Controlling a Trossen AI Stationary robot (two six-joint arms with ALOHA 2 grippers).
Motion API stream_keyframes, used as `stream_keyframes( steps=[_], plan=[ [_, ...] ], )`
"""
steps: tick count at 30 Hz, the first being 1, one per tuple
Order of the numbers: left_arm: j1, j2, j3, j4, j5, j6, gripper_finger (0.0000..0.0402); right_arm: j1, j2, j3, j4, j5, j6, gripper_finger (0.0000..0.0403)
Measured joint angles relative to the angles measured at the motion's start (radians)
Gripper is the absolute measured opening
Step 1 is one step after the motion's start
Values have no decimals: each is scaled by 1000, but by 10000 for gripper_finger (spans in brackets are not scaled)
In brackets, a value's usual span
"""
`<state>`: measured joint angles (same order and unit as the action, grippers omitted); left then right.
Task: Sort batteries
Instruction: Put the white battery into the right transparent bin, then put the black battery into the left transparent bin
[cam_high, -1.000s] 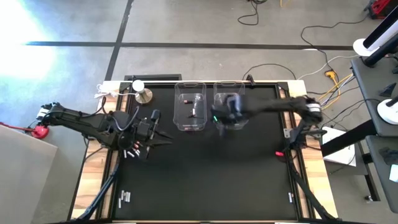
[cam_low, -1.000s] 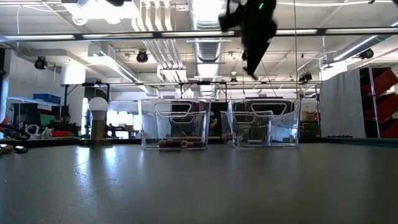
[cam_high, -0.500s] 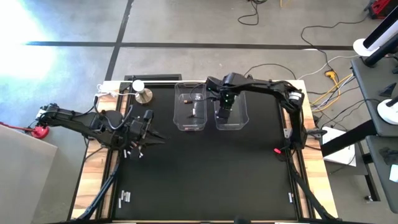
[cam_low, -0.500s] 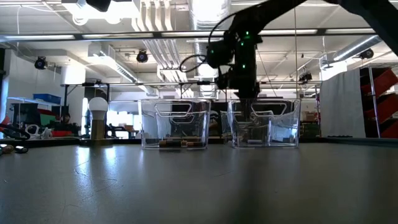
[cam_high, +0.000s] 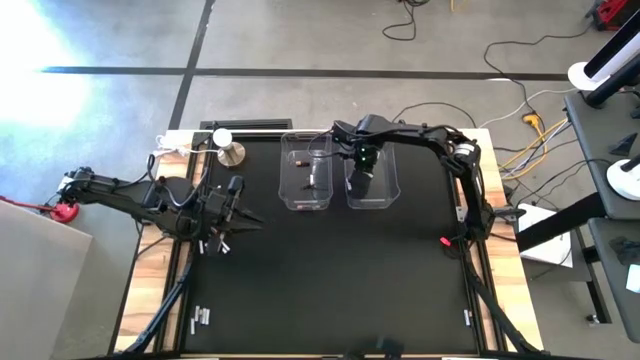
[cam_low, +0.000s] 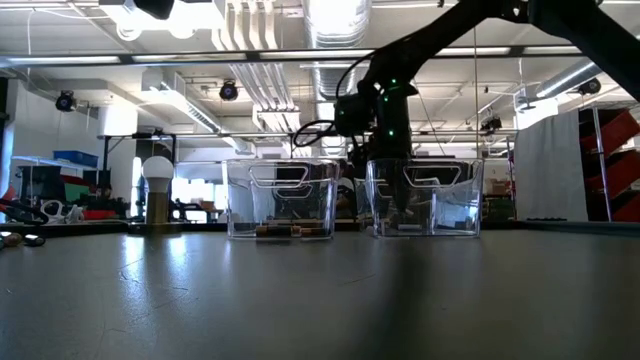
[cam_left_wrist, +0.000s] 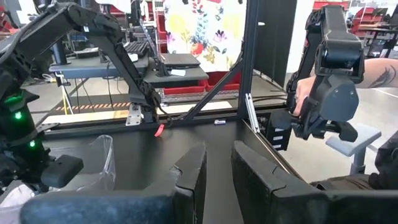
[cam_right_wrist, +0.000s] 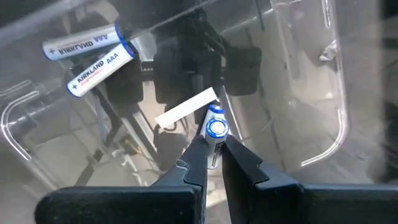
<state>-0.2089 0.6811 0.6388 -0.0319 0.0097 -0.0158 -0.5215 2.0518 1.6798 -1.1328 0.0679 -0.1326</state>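
- Right arm: reaches from the table's right edge across to the two clear bins; forearm roughly level, wrist bent downward; right gripper (cam_right_wrist: 211, 155) lowered inside the right bin (cam_high: 386, 190); its fingers pinched narrow on a white battery (cam_right_wrist: 215, 134) with a blue end cap; the cell stands nearly end-on to the wrist camera, its blue cap facing it.
- Right bin, contents: two white AAA cells (cam_right_wrist: 93, 51) lying side by side on the bin floor, apart from the held cell; a white strip of paper or label (cam_right_wrist: 185, 107) just beside the held cell; whether they touch cannot be told.
- Left arm: stretched low from the table's left edge toward the middle; left gripper (cam_high: 236, 205) pointing to the right, close above the black table (cam_high: 330, 280); the fingers (cam_left_wrist: 193, 171) stand nearly together with a slim gap; nothing is seen between them in the left wrist view.
- Loose batteries (cam_high: 211, 244): a small cluster on the table just by the left gripper; a further few (cam_high: 201, 318) near the front left corner; one (cam_high: 466, 318) near the front right corner.
- Left bin (cam_high: 306, 180): just beside the right bin; dark cells (cam_low: 280, 231) lying on its floor.
- Round silver knob-like object (cam_high: 231, 152): upright near the table's rear left corner.
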Motion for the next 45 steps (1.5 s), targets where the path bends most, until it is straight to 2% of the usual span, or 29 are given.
stream_keyframes(
  steps=[24, 37, 45],
  plan=[
    [0, 9, 0, 8, 0, -1, 57, -36, 95, 0, -1, 3, 73, 25],
    [0, 9, 0, 8, 0, -1, 57, -35, 82, -1, -7, 2, 70, 86],
    [0, 5, 0, 8, 0, 5, 57, -2, -77, 4, -71, 2, 89, 128]
  ],
)
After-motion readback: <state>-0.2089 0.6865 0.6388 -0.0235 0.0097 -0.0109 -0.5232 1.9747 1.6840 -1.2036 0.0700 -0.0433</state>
